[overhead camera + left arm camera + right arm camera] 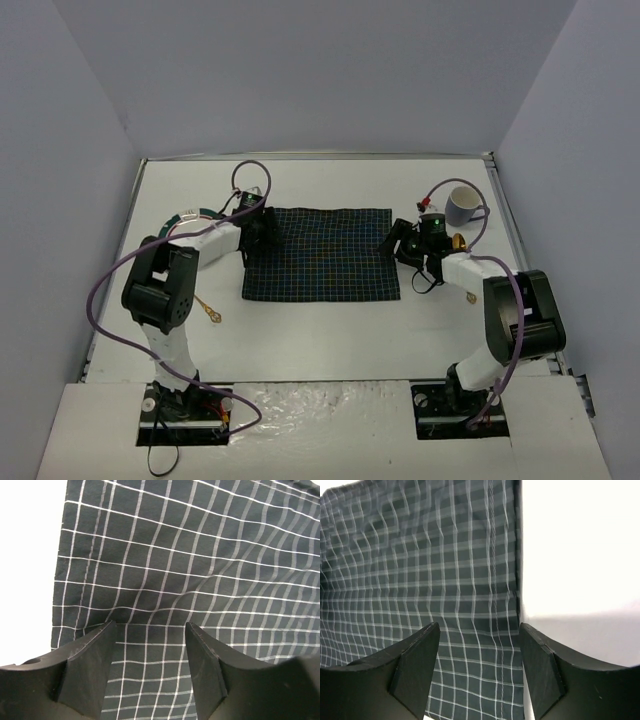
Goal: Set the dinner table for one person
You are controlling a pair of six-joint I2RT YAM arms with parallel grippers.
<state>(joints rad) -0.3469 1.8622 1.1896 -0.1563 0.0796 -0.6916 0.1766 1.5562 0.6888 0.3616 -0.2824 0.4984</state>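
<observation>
Two arms reach over the dinner table [330, 335], one at each short side of the dark checked cloth [320, 253], which lies flat mid-table. The left gripper [150, 625] is at the cloth's left edge, jaws released and spread, with only cloth below them. The right gripper [480, 626] is at the right edge, also released, straddling the hem. I can't tell whether the fingertips touch the fabric. A pale grey mug [461, 206] stands far right, a green-rimmed plate [188, 214] is partly hidden behind the left arm, and a gold utensil [210, 313] lies near left, off the cloth.
</observation>
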